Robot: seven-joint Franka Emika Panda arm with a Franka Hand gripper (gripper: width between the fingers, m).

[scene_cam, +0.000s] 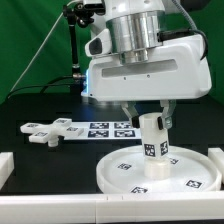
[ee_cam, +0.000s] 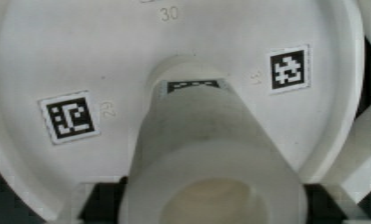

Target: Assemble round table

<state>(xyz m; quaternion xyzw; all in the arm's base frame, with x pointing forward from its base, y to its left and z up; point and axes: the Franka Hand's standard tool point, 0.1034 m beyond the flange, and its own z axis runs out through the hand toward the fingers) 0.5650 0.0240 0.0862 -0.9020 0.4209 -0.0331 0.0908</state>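
Note:
The large rimmed round disc [scene_cam: 160,172] lies flat on the black table at the front; in the wrist view the disc [ee_cam: 93,60] fills the picture, tags up. The short cylinder leg [scene_cam: 153,135] stands upright on the disc's middle, a tag on its side. My gripper [scene_cam: 153,117] comes down from above and is shut on the leg's top; in the wrist view the leg [ee_cam: 200,140] runs between the dark fingers [ee_cam: 107,200]. The cross-shaped base [scene_cam: 52,130] lies on the table at the exterior view's left, apart from the disc.
The marker board [scene_cam: 110,128] lies flat behind the disc. White rails edge the table at the front [scene_cam: 100,210] and left [scene_cam: 5,168]. A black stand [scene_cam: 75,45] rises at the back before the green curtain.

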